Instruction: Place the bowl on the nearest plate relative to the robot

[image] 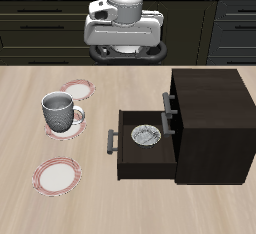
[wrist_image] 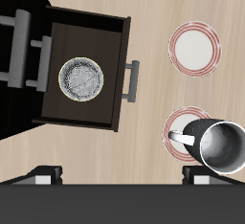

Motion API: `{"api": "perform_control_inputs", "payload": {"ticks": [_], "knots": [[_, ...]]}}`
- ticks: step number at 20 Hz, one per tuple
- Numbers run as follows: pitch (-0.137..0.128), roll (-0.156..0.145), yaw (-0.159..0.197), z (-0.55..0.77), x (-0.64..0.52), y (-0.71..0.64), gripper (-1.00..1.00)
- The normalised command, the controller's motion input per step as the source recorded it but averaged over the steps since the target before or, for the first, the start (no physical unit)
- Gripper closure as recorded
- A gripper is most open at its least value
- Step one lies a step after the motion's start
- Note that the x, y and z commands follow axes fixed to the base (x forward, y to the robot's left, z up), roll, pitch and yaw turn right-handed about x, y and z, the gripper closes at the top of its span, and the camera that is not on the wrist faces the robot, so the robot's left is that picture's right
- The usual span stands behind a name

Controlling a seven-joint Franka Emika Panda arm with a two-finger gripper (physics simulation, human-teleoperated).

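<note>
White bowl [wrist_image: 81,79] lying in open dark drawer [wrist_image: 59,36], well below gripper [image: 123,50] and apart from it. Gripper high, holding nothing; finger spread unclear. Nearest plate [image: 77,88] beside mug [wrist_image: 216,144], also below.

Even, bright, sharp renders; no visible shadows under objects (drawer [image: 143,143] interior dim), light seemingly from overhead.

Kitchen — dark cabinets [image: 40,28], plates [image: 57,175]
</note>
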Motion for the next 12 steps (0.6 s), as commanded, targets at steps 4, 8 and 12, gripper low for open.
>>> {"api": "perform_control_inputs", "payload": {"ticks": [4, 8, 12], "knots": [[-0.01, 0.015, 0.03, -0.04, 0.28, 0.01, -1.0], [0.009, 0.021, 0.013, -0.04, 0.28, -0.01, -1.0], [-0.012, -0.001, 0.018, -0.01, 0.32, -0.11, -1.0]]}}
